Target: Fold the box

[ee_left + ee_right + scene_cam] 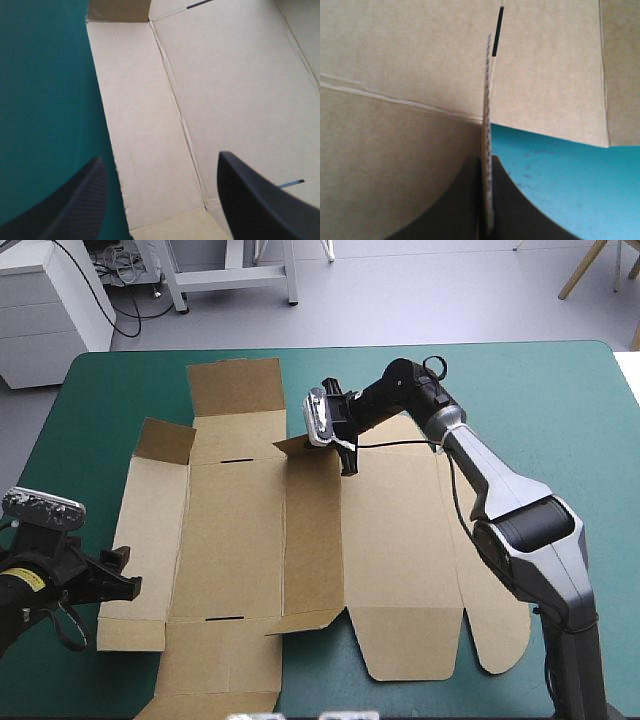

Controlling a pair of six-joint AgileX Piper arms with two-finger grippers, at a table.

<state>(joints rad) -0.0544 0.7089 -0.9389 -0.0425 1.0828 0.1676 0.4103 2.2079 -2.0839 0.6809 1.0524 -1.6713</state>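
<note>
Count: one box (230,540), two grippers, one table (560,420) with a teal-green cover.

Left gripper (160,157): fingers wide apart, holding nothing. It hovers at the box's near-left corner, over the left side panel's outer edge; it does not touch the board.

Right gripper (486,160): fingers pinched all but closed on the box, gripping the far end of a narrow middle panel that stands tilted up off the table.

Box: mid-table, otherwise lying flat and unfolded. Long axis runs left to right across the table, with the rounded flap at the right end. A small flap at the far-left corner is raised.
</note>
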